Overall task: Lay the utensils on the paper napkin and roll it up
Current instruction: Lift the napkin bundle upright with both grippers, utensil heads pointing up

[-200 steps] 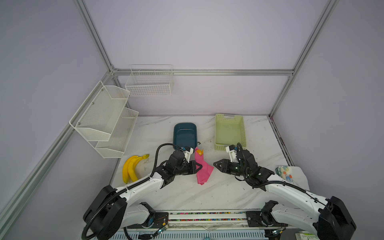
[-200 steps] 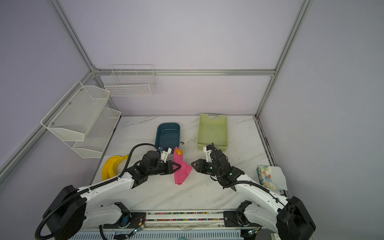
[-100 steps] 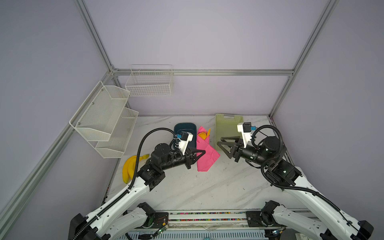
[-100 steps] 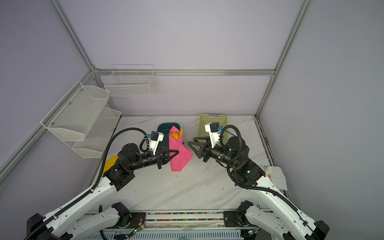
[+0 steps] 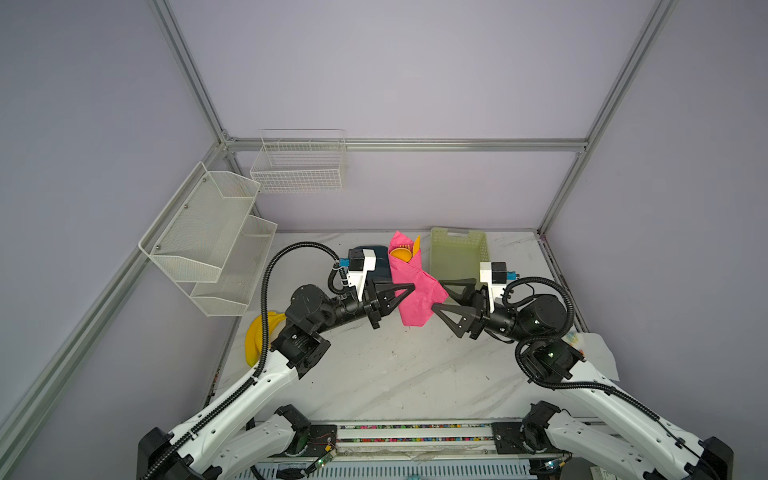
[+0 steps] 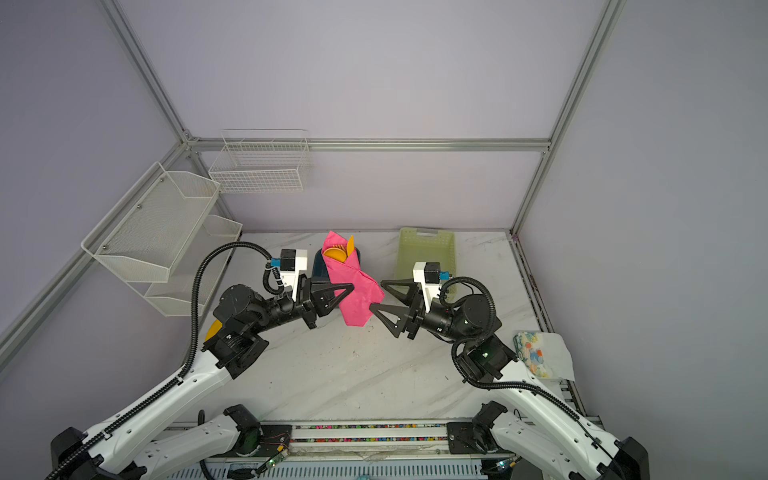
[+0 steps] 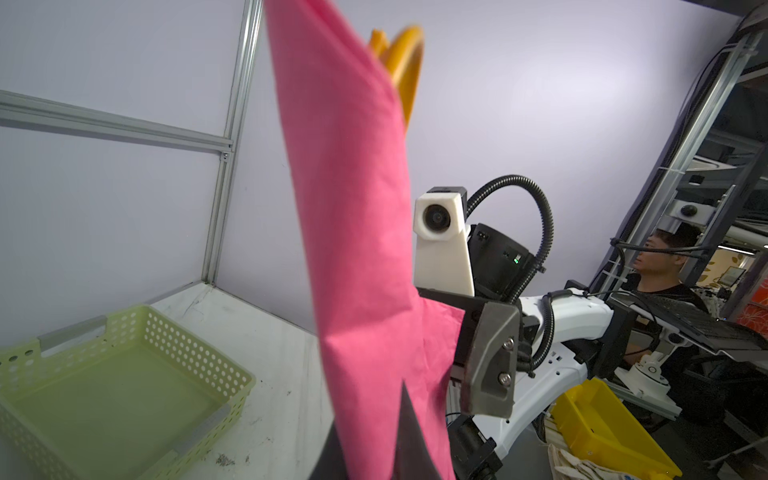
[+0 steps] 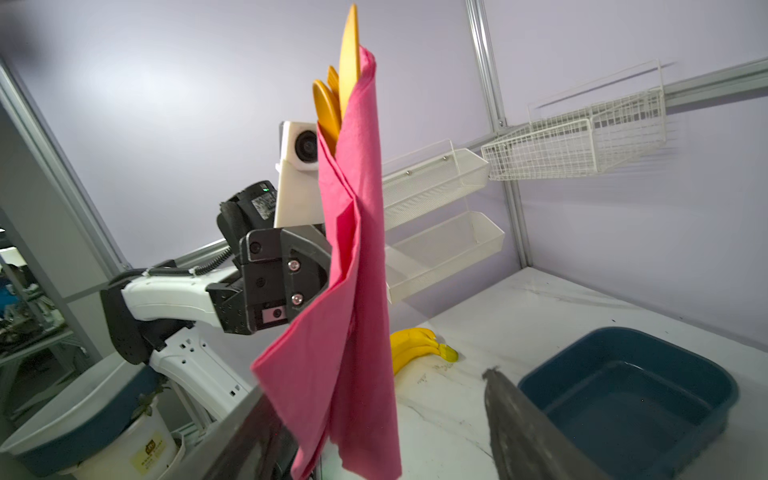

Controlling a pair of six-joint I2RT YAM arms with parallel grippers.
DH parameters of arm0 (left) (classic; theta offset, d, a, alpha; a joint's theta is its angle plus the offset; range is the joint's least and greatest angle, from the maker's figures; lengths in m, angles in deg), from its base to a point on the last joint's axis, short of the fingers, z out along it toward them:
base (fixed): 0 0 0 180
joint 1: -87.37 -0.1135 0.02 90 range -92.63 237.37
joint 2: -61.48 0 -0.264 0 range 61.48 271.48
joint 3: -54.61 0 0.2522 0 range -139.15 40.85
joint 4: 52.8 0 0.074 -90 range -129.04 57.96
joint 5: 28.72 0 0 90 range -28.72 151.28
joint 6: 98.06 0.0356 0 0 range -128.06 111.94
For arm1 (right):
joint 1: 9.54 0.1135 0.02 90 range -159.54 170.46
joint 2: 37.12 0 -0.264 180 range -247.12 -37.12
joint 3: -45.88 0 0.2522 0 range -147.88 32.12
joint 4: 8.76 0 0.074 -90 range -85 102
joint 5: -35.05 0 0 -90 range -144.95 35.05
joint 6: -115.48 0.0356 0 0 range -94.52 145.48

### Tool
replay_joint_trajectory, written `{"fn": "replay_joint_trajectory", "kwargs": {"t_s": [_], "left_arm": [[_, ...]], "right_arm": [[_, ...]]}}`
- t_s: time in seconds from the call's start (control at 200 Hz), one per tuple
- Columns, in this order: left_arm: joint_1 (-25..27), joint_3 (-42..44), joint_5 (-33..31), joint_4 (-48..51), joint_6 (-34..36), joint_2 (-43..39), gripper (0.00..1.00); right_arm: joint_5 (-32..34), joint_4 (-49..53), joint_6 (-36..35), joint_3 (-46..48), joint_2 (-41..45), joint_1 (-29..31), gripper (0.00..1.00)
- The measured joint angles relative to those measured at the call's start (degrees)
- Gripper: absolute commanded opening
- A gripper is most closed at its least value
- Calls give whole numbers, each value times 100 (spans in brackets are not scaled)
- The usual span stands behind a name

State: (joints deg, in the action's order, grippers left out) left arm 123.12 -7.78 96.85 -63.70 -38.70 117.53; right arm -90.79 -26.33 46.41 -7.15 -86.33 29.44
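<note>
Wrapping the utensils [image 5: 404,252], the paper napkin [image 5: 417,309] stands pinched in the left gripper [image 5: 406,290]; the right gripper [image 5: 438,295] gapes alongside.

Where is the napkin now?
In both top views the napkin stands upright above mid-table, pinched by the left claw, with the open right claw beside it.

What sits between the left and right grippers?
Rolled pink paper napkin with orange utensils poking out, pinched by the left gripper; right gripper open. Seen in both top views.
</note>
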Motion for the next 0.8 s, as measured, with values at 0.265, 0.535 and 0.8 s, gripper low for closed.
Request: {"fn": "replay_joint_trajectory", "kwargs": {"t_s": [0.265, 0.535, 0.8], "left_arm": [[0, -79, -13, -201, -184, 155, 0], [-2, -79, -256, -94, -173, 138, 0], [-2, -79, -341, 13, -173, 85, 0]], "right_arm": [[87, -896, 48, 122, -525, 654, 73], [566, -1058, -111, 37, -863, 931, 54], [903, -1102, -149, 37, -831, 953, 52]]}}
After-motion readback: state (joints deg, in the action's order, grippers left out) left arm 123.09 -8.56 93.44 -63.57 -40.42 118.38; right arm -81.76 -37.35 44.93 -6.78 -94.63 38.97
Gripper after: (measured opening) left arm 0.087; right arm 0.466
